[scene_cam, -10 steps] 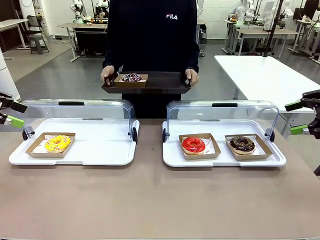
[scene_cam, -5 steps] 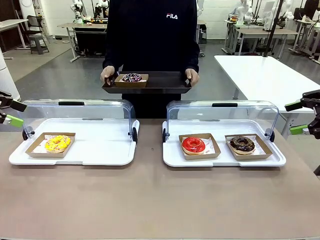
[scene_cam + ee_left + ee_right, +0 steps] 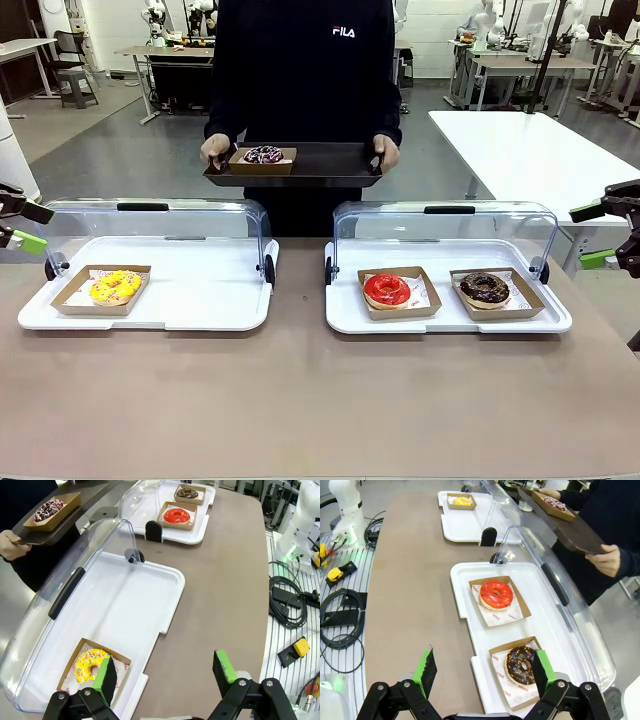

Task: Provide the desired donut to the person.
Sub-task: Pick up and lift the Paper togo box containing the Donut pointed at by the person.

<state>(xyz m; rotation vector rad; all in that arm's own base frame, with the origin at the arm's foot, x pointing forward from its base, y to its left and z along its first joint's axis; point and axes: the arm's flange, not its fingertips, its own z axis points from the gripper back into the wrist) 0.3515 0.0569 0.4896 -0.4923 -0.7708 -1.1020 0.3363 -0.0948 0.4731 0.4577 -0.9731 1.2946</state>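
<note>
Bench (image 3: pixel 300 400) space carries two white trays side by side, each with its clear lid swung up at the back. The left tray (image 3: pixel 200 295) holds a yellow donut (image 3: pixel 116 286) in a cardboard boat near its outer end. The right tray (image 3: pixel 345 305) holds a red donut (image 3: pixel 386 289) and, beside it, a chocolate donut (image 3: pixel 485 288), each in its own boat. At the far side the person (image 3: pixel 305 80) stands holding a dark serving tray (image 3: pixel 330 165) with both hands; a sprinkled donut (image 3: pixel 263 155) rests on it. The left end effector (image 3: pixel 22 222) hovers at the left tray's outer edge, fingers apart, holding nothing. The right end effector (image 3: pixel 595 235) hangs past the right tray's outer end, fingers likewise apart and empty.
</note>
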